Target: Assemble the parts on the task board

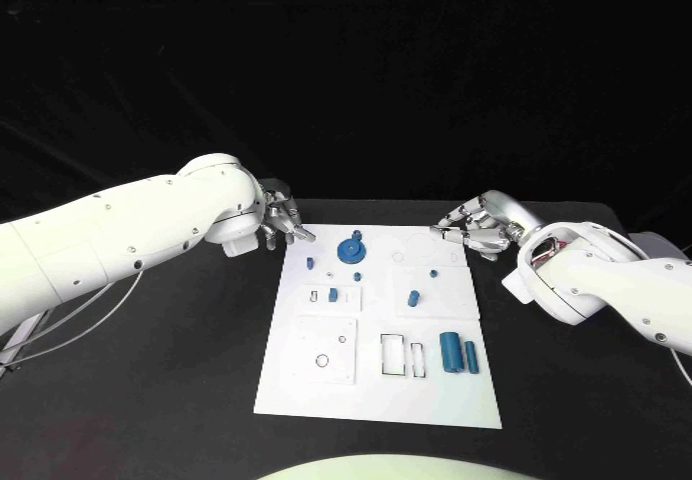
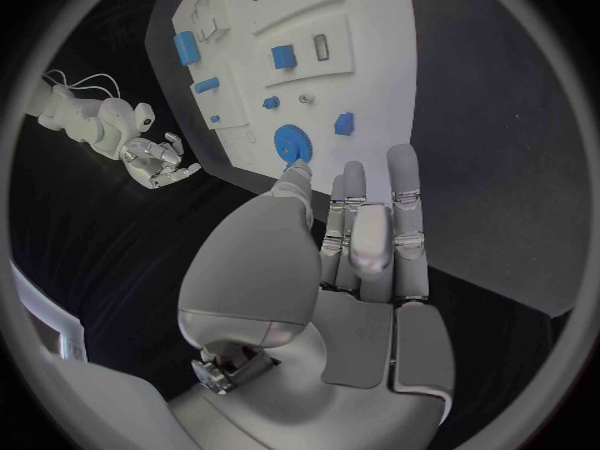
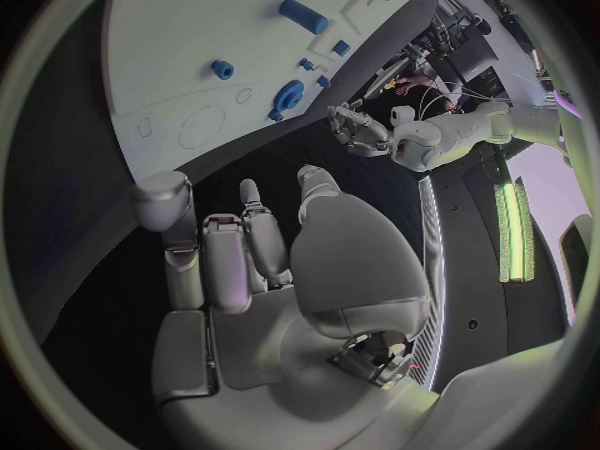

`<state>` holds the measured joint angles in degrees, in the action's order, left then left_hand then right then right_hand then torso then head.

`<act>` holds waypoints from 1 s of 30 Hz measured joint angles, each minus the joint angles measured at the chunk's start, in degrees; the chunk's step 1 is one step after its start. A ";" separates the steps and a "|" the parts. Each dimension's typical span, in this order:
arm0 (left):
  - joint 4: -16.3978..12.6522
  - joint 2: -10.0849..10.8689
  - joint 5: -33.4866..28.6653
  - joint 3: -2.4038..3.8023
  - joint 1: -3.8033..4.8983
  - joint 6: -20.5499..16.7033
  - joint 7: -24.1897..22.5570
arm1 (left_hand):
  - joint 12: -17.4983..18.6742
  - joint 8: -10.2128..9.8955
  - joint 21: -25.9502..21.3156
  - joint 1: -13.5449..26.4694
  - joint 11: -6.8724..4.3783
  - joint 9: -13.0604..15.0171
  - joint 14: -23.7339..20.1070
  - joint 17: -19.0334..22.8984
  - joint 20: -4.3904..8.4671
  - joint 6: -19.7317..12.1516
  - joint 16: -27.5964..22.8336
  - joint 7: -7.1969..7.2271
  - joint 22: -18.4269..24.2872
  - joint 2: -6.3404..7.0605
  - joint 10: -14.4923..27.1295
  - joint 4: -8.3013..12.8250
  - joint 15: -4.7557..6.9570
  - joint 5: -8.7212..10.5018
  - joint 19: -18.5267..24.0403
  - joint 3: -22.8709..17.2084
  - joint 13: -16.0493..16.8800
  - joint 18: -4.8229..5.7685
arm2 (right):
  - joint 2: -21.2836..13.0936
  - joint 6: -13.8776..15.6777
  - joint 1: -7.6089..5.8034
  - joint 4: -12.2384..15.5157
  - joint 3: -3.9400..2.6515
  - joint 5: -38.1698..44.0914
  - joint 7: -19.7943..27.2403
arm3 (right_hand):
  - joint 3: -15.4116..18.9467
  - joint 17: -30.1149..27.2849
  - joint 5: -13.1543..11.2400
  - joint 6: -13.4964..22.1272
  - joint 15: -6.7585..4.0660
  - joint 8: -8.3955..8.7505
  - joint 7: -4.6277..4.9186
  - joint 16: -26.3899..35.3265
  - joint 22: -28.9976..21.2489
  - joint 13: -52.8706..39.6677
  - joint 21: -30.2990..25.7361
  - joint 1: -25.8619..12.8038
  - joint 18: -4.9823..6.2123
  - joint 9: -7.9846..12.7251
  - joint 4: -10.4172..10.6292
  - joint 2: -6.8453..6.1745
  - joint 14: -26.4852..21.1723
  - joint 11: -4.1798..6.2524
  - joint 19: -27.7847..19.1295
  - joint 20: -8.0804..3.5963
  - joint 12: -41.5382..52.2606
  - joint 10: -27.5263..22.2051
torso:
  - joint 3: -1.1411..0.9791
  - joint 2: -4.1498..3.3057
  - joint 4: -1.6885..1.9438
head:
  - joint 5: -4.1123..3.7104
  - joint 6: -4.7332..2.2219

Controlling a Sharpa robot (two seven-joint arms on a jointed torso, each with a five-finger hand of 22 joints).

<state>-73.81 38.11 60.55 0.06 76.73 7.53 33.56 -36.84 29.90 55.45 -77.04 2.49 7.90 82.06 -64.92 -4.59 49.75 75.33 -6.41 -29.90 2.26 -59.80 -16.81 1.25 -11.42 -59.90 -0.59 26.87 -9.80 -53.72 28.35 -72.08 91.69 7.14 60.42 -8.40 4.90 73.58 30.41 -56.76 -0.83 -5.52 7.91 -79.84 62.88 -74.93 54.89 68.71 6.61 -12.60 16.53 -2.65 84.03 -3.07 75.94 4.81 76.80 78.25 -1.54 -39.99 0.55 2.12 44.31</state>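
Beside the task board's [image 1: 378, 385] far corners, left hand [image 1: 280, 222] and right hand [image 1: 476, 224] hover empty, fingers apart

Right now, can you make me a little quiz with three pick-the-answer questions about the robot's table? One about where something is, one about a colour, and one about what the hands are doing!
1. Where is the big round blue gear?
A. near the far edge of the task board
B. on the bare black table
C. in the right hand

2. What colour are the small parts?
A. red
B. blue
C. yellow

3. What are the left hand and right hand holding?
A. a part each
B. the board's edge
C. nothing

Answers: 1 A, it sits at the board's far end, between the hands. 2 B, every piece looks blue. 3 C, both wrist views show nothing in the fingers.
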 measured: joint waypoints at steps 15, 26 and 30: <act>5.26 -3.79 4.36 -1.67 -0.13 2.73 0.36 | -36.70 5.67 11.37 7.68 -1.23 3.77 1.83 -10.03 1.09 2.44 11.94 0.82 -15.41 1.15 -10.33 -0.02 0.60 0.00 -8.13 3.22 33.68 0.93 | -0.03 0.15 0.02 0.09 0.01 -0.09 0.07 | 0.00 -0.33 0.22 0.00 0.00 0.00 0.00 0.01 -0.19 0.01 0.00 0.00 0.00 0.01 0.00 0.00 0.00 0.14 0.00 0.00 -0.27 -0.31 | 0.07 -0.08 0.00 | 0.04 0.18; 6.34 -5.00 4.53 -1.93 -0.51 3.60 0.57 | -39.24 6.89 13.77 9.36 -2.06 5.05 2.02 -10.02 1.52 3.47 12.75 1.84 -19.05 0.00 -12.34 0.07 1.22 0.00 -9.53 4.38 37.07 0.93 | 0.11 0.16 0.04 0.05 0.00 -0.12 0.10 | 0.00 -0.32 0.22 0.00 0.00 0.00 0.00 0.01 -0.19 0.01 0.00 0.00 0.00 0.02 0.00 0.00 0.00 0.14 0.00 0.00 -0.27 -0.31 | 0.03 -0.08 -0.01 | -0.01 0.59; 6.53 -5.21 4.25 -2.01 -0.79 4.04 0.62 | -39.24 6.89 13.77 9.36 -2.06 5.09 2.02 -10.02 1.52 3.47 12.98 1.83 -19.21 0.00 -12.34 0.07 1.21 0.00 -9.53 4.38 37.06 0.93 | 0.20 0.16 0.12 0.03 0.00 -0.12 0.11 | 0.00 -0.32 0.22 0.00 0.00 0.00 0.00 0.01 -0.19 0.01 0.00 0.00 0.00 0.02 0.00 0.00 0.00 0.14 0.00 0.00 -0.27 -0.31 | 0.00 -0.04 0.00 | -0.03 0.75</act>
<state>-67.28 32.89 64.80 -1.95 75.93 11.56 34.18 -76.08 36.79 69.23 -67.68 0.43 12.99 84.07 -74.94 -3.07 53.22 88.31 -4.58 -49.11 2.26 -72.15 -16.74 2.46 -11.42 -69.44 3.79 63.94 -8.87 -53.52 28.51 -71.96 91.72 7.14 60.29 -8.28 4.90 73.26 30.62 -56.76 -0.83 -5.52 7.91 -79.83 62.69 -74.92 54.89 68.71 6.61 -12.59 16.53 -2.65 84.03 -2.93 75.94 4.81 76.53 77.94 -1.54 -40.03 0.55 2.09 45.06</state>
